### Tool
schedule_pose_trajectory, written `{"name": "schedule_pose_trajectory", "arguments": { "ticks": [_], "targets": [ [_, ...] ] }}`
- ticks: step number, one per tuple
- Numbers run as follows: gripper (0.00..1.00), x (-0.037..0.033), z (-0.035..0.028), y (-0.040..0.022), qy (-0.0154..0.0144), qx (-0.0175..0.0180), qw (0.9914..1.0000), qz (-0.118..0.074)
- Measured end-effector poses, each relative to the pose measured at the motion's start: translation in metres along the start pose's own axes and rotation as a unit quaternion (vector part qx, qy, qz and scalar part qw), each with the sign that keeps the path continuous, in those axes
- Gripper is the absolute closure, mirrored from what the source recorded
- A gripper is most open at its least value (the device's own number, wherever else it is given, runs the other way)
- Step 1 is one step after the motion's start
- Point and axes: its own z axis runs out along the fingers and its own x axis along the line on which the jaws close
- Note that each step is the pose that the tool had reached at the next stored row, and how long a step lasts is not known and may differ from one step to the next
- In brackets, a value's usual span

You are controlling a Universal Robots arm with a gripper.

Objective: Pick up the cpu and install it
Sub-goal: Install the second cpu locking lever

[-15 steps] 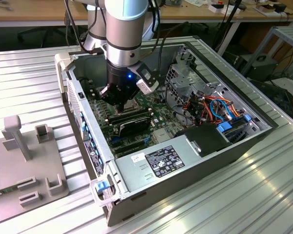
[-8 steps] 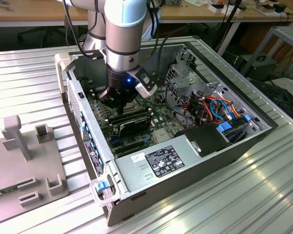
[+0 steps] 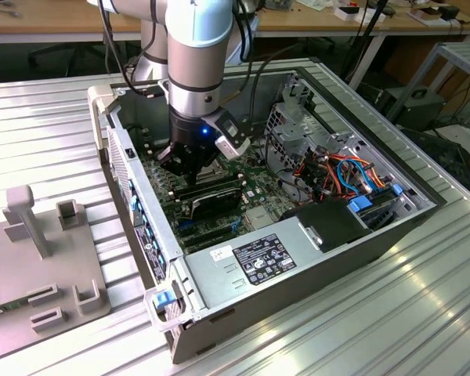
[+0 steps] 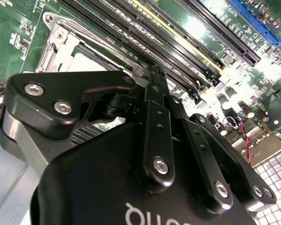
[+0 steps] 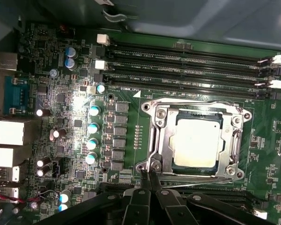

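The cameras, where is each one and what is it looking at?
Exterior view: off the arm, above the bench, looking down into the open case; it shows the arm and gripper over the board.
First wrist view: rides near the wrist, looking straight onto the board and the cpu in its socket; the gripper has its jaws together at the socket's edge.
Second wrist view: rides near the wrist, looking along the gripper's black body to the board.
Both wrist views share the gripper, socket and memory slots.
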Motion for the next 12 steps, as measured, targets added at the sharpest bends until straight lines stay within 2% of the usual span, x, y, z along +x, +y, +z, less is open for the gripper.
{"name": "schedule_pose_trajectory", "arguments": {
  "ticks": [12],
  "targets": [
    [0.89,0.0014,0.0019,0.0034,-0.0006,0.0001,1.0,0.0]
  ]
}}
